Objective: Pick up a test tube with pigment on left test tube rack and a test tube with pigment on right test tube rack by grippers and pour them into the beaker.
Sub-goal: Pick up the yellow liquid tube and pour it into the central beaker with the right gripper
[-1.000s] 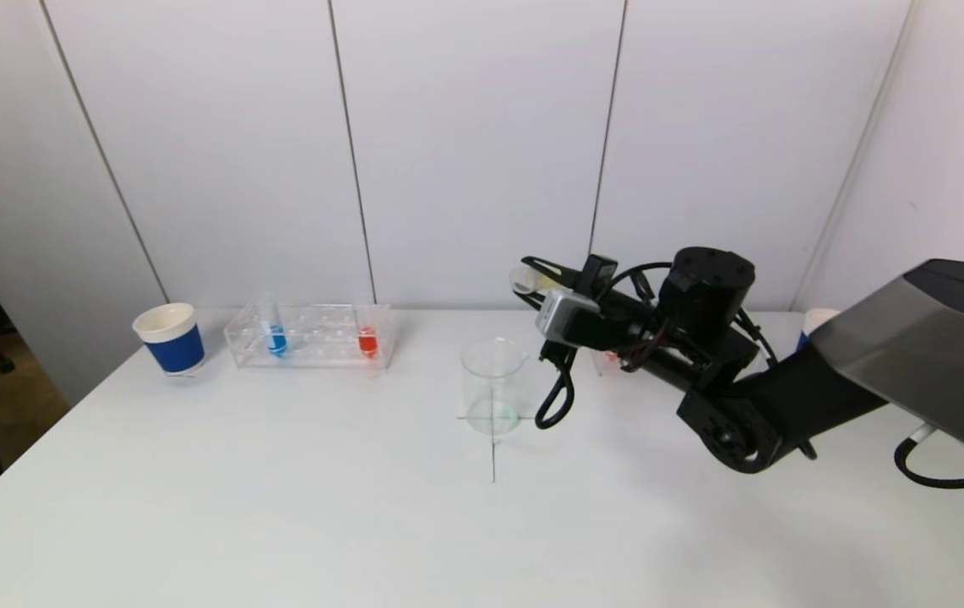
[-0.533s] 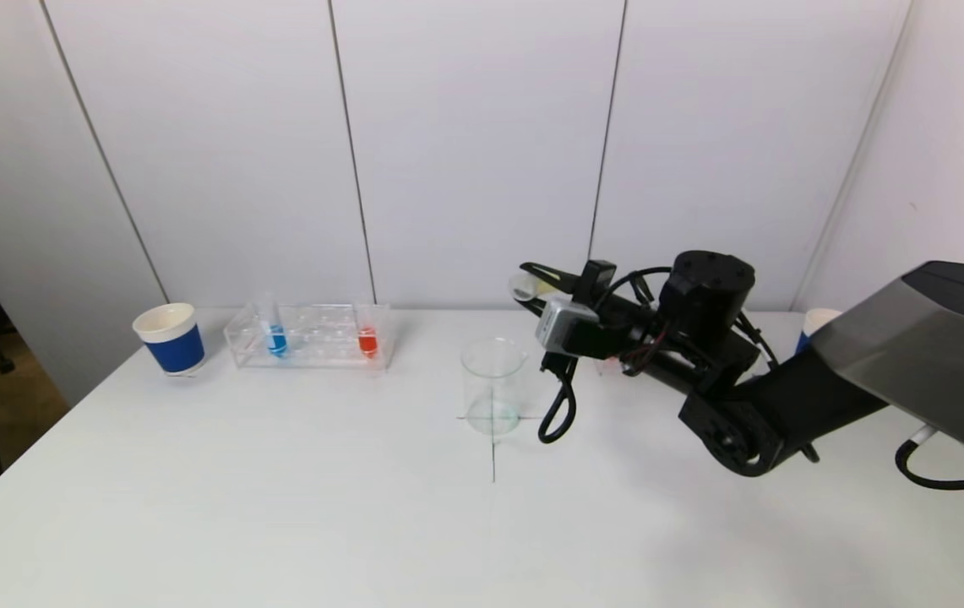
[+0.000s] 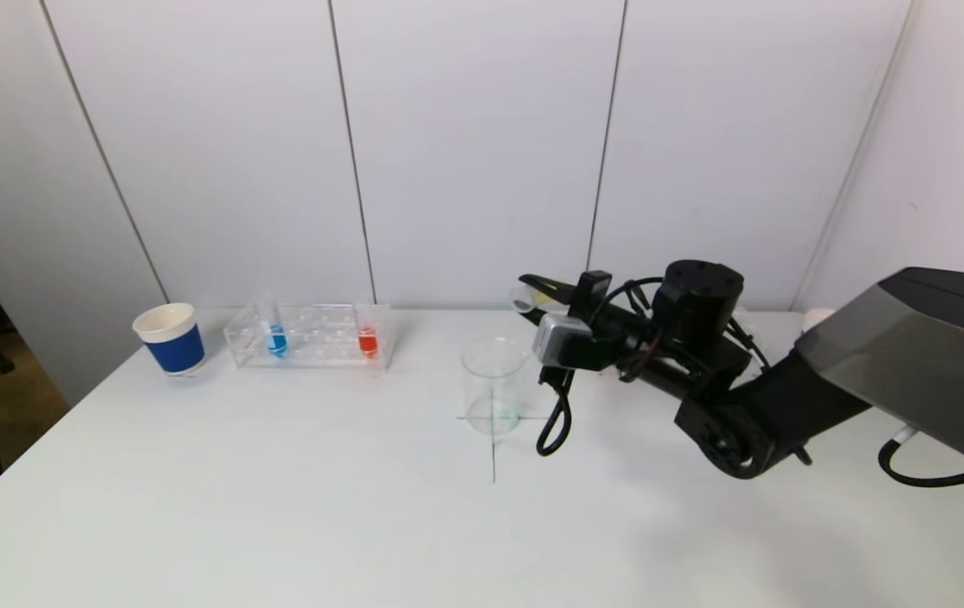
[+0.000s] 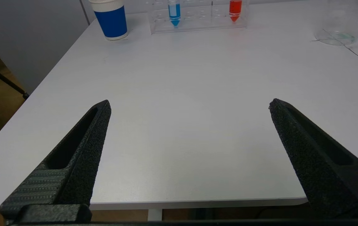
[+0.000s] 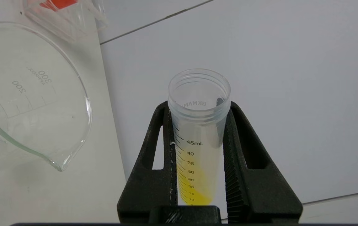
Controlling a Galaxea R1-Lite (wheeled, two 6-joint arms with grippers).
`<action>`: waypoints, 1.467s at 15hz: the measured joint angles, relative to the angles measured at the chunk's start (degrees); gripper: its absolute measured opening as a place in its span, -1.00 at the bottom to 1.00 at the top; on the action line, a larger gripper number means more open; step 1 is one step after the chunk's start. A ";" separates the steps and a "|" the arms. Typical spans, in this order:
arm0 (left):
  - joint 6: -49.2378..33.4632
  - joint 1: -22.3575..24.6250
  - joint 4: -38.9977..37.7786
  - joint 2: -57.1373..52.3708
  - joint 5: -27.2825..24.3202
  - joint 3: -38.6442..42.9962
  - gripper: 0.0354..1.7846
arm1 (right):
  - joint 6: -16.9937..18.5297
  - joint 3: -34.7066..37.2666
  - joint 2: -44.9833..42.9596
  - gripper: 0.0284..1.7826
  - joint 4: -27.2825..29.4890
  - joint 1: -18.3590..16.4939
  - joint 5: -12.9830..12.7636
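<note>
beaker [image 5: 31, 94] marked 100, 200, 300, test tube [image 5: 197, 138] scale to 45mL

Table [image 3: 279, 507]: beaker [image 3: 494, 384] placed centrally; rack [image 3: 310, 336] set toward the far-left corner, two tubes [image 3: 276, 333] [image 3: 367, 335] stood in it; cup [image 3: 170, 338] positioned left of rack; right claw [image 3: 532, 297], tube [image 3: 525, 297] held tilted, right of the beaker.

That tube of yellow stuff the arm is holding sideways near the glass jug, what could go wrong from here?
The right gripper is clamped on the yellow test tube, which is uncapped and tilted. Its mouth appears to sit beside the beaker, not over it, so tipping further could spill pigment onto the table. The arm is also close to the beaker; a nudge might knock over the light glass. The left gripper waits open, away from the action.
</note>
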 joint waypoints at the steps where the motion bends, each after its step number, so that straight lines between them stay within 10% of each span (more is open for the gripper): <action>1: 0.00 0.00 0.00 0.00 0.00 0.00 0.98 | -0.57 -0.24 0.33 -0.49 0.02 0.00 -0.16; 22: -0.02 0.00 0.00 0.00 0.00 0.00 0.98 | -11.76 -2.97 1.93 -0.49 5.16 1.00 -0.82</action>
